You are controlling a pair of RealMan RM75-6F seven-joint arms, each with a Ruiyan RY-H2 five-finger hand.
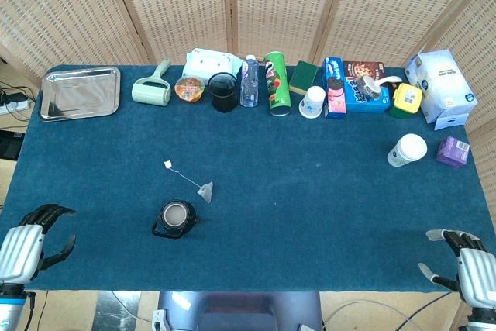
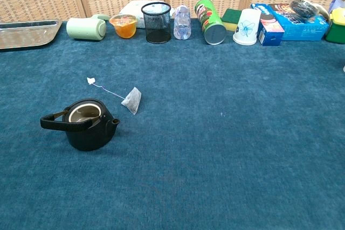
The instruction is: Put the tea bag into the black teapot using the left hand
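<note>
Left hand (image 1: 27,242): fingers apart, empty, counter (image 1: 310,215) near-left edge | right hand (image 1: 465,265): spread, empty | tea bag (image 2: 132,100): flat on counter, just beside lidless black teapot (image 2: 86,124)

It looked like a robot test lab set up indoors rather than a home. A table (image 1: 310,215) with a blue cloth stood before woven folding screens (image 1: 287,5), and mixed household goods were lined along its far edge: a metal tray (image 1: 80,92), a crisp can (image 1: 277,83), snack boxes (image 1: 356,87) and paper cups (image 1: 313,101). Cables (image 1: 12,102) lay on the floor at the left.
</note>
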